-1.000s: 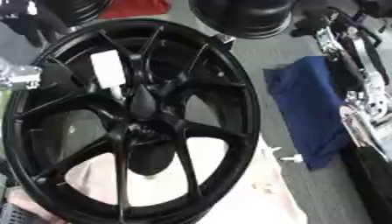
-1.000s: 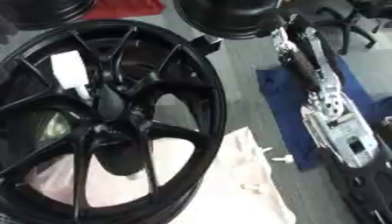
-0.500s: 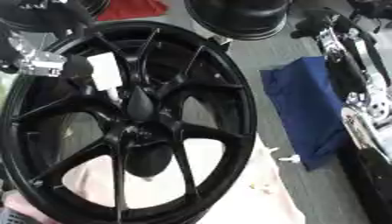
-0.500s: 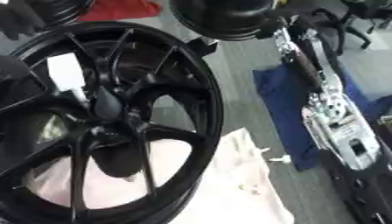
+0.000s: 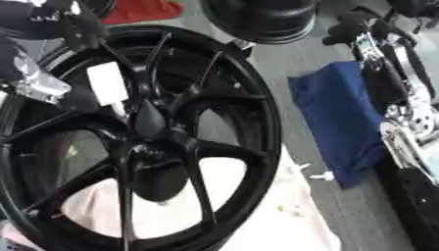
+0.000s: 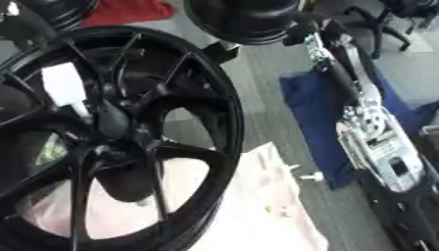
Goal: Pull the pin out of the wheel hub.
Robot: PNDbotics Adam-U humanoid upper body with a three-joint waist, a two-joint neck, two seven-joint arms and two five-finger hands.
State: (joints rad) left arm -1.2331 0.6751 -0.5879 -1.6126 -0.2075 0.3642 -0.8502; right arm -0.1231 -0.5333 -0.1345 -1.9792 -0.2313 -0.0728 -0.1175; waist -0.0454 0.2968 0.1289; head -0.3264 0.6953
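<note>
Wheel hub (image 5: 146, 122) sits at the centre of the black wheel (image 5: 257, 122), over pale cloth (image 5: 283, 220); the white pin (image 5: 107, 84) projects up-left from it, long axis along a spoke; left hand (image 5: 73, 22) hovers beyond, nearer, fingers indistinct; right arm (image 6: 364, 117) stands well apart.

My left arm (image 5: 30, 73) comes in from the upper left, black forearm with a silver wrist joint — the hand (image 5: 73, 22) at its end is dark and blurred, raised toward the top edge, and I cannot tell how its fingers sit. My right arm (image 6: 369, 132) stretches along the right side — silver and black links, running upward; its dark hand is visible at the top end.
</note>
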